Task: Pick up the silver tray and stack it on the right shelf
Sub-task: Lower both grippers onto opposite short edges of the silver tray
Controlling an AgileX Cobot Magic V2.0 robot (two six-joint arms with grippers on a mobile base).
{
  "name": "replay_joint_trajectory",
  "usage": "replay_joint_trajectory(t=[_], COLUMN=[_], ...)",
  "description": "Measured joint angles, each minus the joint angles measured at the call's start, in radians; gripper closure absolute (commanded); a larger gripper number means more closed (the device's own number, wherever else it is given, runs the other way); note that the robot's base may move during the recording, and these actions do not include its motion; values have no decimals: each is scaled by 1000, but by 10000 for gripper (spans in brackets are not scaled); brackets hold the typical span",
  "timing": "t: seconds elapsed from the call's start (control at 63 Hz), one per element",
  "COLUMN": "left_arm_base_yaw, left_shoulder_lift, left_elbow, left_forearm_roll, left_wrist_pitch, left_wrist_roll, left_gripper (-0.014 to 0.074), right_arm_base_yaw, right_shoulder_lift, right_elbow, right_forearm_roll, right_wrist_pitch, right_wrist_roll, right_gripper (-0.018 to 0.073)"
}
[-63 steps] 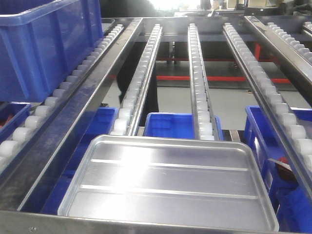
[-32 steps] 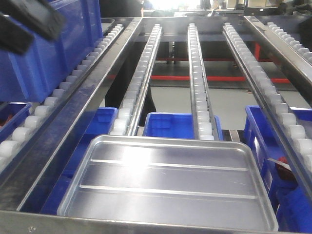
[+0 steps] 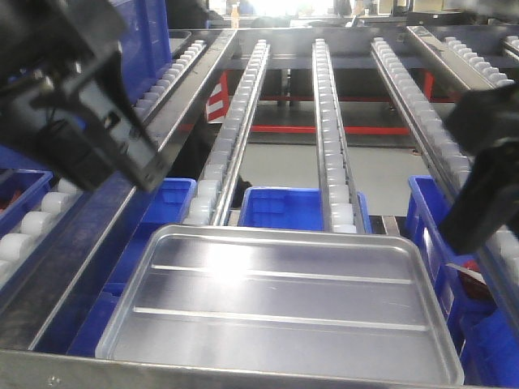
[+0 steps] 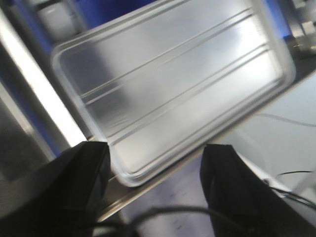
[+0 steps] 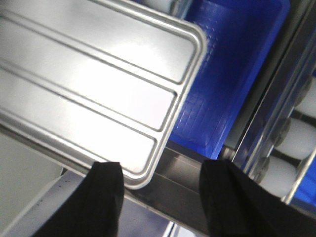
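while silver tray [image 3: 280, 304] is lying flat on roller rack [image 3: 328, 121], near edge at front bar [image 3: 243, 378], you are seeing left gripper [image 4: 154, 160] hovering above one near corner, fingers spread apart, gripping nothing; right gripper [image 5: 164, 170] is hovering over other near corner, fingers apart.

- Open room is left above the floor of the tray [image 3: 280, 304].
- The way beneath its near rim is closed by the front bar [image 3: 243, 374].
- Open gaps are left between the roller rails [image 3: 330, 162] behind it, with blue bins [image 3: 284, 207] below.
- Its near corners are seen between the spread fingers of the left gripper [image 4: 153, 165] and right gripper [image 5: 163, 180].
- A rail is crowded against the right gripper's outer side.
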Motion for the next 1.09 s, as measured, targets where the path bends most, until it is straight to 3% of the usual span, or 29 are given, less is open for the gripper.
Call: replay_joint_trajectory(t=[0.111,0.159,0.254,0.349,0.539,1.095], left_arm_base_yaw=[-34,-42,-48,-50,-50,-118], left_shoulder_lift=[45,59,85,115,177,340], left_elbow=[-50,-67,-78,-81,-83,-85], left_forearm_roll=[217,276,339,352,350,328], left_wrist_pitch=[60,65,39,-1,-23,-79], left_wrist_roll=[-265,-378,-520,-589,-644,-665], left_gripper=[278,278,278,278,278,278], right_arm_base_yaw=[0,0,0,0,0,0], right_shoulder_lift=[50,71,106,146,219,293], right_elbow=[-3,-5,-6,-17,-39,-45], right_forearm_roll=[-10,-16,-38,-59,-72,-84], right_wrist_pitch=[-18,-27,-45,-58,-73,-108], right_wrist_roll=[74,95,144,181,195,199], right_gripper=[102,102,102,102,102,102])
